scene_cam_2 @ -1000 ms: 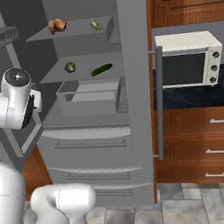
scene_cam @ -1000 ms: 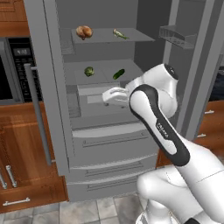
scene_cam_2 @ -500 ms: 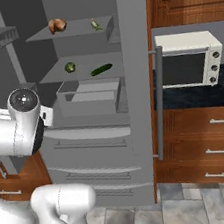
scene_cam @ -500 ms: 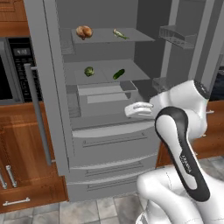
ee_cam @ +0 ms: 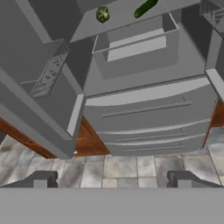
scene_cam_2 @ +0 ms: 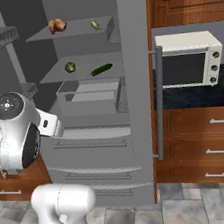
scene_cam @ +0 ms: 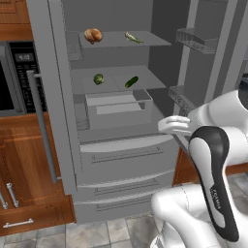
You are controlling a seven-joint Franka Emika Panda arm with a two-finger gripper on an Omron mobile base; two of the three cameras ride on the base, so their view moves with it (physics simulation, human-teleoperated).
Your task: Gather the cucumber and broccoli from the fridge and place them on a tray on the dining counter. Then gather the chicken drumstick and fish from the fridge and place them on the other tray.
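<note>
Grey fridge (scene_cam: 121,160) stands open | cucumber (scene_cam: 131,82) beside broccoli (scene_cam: 99,79), middle shelf | gripper (ee_cam: 111,180) wide open, empty, low before drawers, likely poised to reach up.

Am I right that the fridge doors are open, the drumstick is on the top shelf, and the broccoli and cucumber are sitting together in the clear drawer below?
Not quite. The fridge is open and the chicken drumstick is on the top shelf, but the broccoli and cucumber lie apart on the middle shelf, above the drawer, not in it. The left base view shows this.
</note>
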